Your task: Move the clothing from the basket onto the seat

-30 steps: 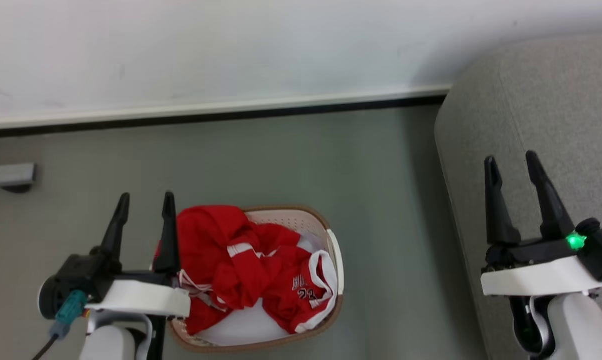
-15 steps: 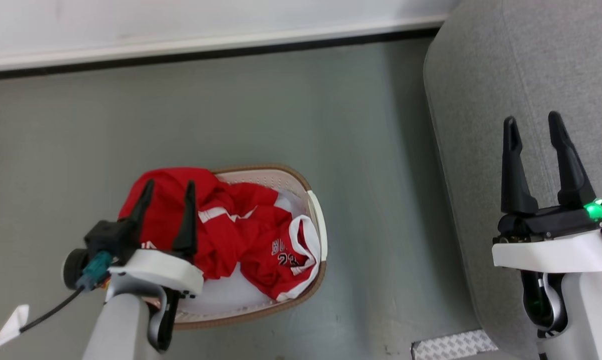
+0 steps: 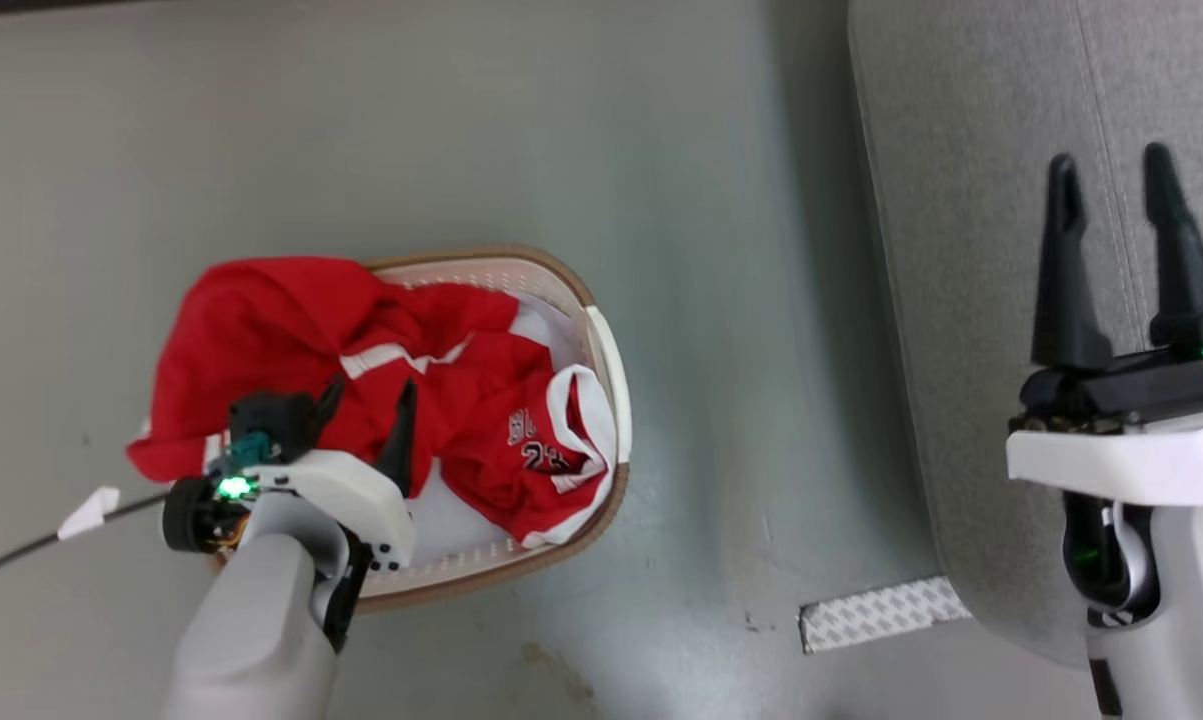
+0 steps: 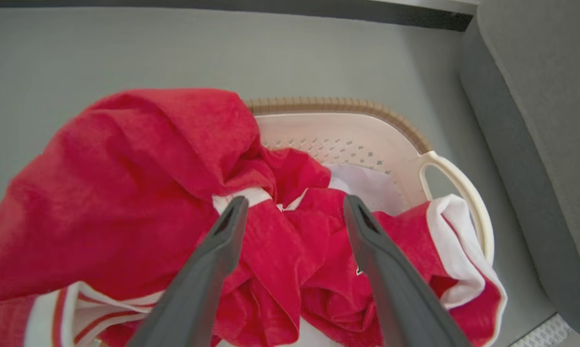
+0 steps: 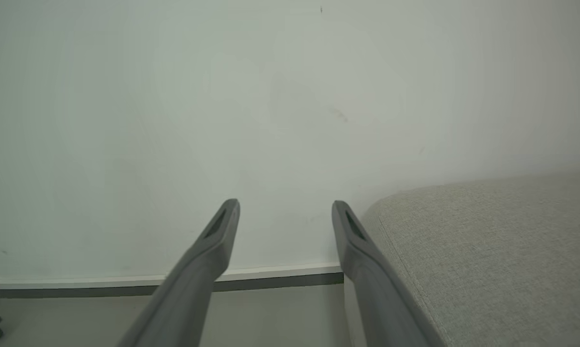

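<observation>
Red clothing [image 3: 291, 350] with white trim is heaped in the cream basket [image 3: 601, 330], one large red piece spilling over its left rim. A jersey with black print [image 3: 531, 455] lies at the right side. My left gripper [image 3: 371, 395] hangs open just above the heap, fingers spread, nothing between them. In the left wrist view the clothing [image 4: 150, 183] lies right beyond my open left gripper [image 4: 292, 205], with the basket [image 4: 347, 130] wall behind. My right gripper [image 3: 1111, 170] stands open over the grey seat [image 3: 961, 200], empty. In the right wrist view my right gripper [image 5: 285, 207] points at a pale wall beside the seat [image 5: 487, 241].
The basket stands on a grey-green floor [image 3: 711, 150]. A strip of white patterned tape [image 3: 881, 612] lies on the floor by the seat's near corner. White cloth shows under the red heap. A black cable with a white tag [image 3: 86, 512] trails left of my left arm.
The head camera has tipped down, so the wall has left the view. My left gripper has come down and right over the red heap. Both grippers stay open.
</observation>
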### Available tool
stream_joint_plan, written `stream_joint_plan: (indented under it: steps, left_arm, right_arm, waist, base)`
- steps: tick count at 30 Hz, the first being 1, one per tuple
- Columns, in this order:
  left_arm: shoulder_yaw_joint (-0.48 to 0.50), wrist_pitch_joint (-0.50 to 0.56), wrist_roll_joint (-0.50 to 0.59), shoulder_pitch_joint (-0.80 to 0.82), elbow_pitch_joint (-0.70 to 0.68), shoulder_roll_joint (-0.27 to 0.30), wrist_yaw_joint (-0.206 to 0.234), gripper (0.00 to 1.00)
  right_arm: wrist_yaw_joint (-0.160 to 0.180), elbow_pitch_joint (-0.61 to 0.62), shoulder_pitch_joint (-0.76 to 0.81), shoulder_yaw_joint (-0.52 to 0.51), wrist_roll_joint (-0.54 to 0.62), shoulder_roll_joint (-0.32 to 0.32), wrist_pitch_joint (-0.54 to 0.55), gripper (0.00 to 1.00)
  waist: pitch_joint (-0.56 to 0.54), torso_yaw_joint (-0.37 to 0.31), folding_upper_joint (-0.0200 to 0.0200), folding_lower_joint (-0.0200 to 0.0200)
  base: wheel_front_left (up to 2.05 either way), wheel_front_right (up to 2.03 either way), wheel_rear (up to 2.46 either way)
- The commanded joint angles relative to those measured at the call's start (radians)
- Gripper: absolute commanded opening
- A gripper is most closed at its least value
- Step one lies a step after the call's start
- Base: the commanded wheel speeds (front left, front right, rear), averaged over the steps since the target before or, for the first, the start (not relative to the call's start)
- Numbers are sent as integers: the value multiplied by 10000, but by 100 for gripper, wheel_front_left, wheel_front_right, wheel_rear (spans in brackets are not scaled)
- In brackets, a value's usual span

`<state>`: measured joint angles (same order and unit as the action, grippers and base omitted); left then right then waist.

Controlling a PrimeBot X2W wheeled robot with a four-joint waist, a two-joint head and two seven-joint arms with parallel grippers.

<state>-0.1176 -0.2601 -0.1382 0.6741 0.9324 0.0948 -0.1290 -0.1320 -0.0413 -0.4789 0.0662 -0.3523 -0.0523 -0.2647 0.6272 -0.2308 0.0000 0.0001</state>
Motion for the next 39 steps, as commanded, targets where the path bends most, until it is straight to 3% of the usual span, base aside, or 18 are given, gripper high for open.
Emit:
stream_joint_plan:
  steps: [1, 14, 33, 34, 35, 36, 37, 38, 39]
  left_arm:
    - [-134, 81, -205, 289, 392, 109, -15, 100]
    - [-1284, 1348, -1629, 1932, 2738, 653, -4, 100]
    - [-2318, 2835, -1818, 3615, 3418, 1618, 3, 100]
    - [-2348, 2849, -1798, 3647, 3431, 1659, 4, 86]
    - [-2365, 2849, -1790, 3671, 3442, 1695, 6, 47]
    - [-2365, 2849, -1790, 3671, 3442, 1695, 6, 47]
    - [-2377, 2827, -1803, 3687, 3451, 1706, 5, 15]
    - [-2397, 2783, -1817, 3697, 3456, 1709, 5, 0]
    - [-2426, 2703, -1816, 3696, 3462, 1704, 4, 0]
  right_arm:
    - [25, 89, -196, -25, -161, 26, 5, 100]
    - [25, 570, -581, 107, -664, 30, 5, 100]
    - [25, 806, -873, 280, -1190, 31, 5, 100]
    - [25, 793, -873, 272, -1199, 31, 5, 100]
    - [25, 775, -878, 268, -1201, 32, 5, 100]
    - [25, 775, -878, 268, -1201, 32, 5, 100]
    - [25, 753, -888, 264, -1204, 32, 5, 100]
    - [25, 728, -896, 252, -1197, 32, 5, 100]
    - [25, 703, -911, 245, -1193, 32, 5, 100]
  waist:
    - [299, -194, 0, -1]
    - [1552, -790, 0, -1]
    - [2983, -1478, 0, -1]
    - [2992, -1488, 0, -1]
    - [2992, -1498, 0, -1]
    - [2992, -1498, 0, -1]
    - [2980, -1503, 0, -1]
    - [2957, -1498, 0, -1]
    - [2930, -1494, 0, -1]
  base:
    - [0, 0, 0]
    - [0, 0, 0]
    - [0, 0, 0]
    - [0, 0, 0]
    - [0, 0, 0]
    - [0, 0, 0]
    - [0, 0, 0]
    - [0, 0, 0]
    - [0, 0, 0]
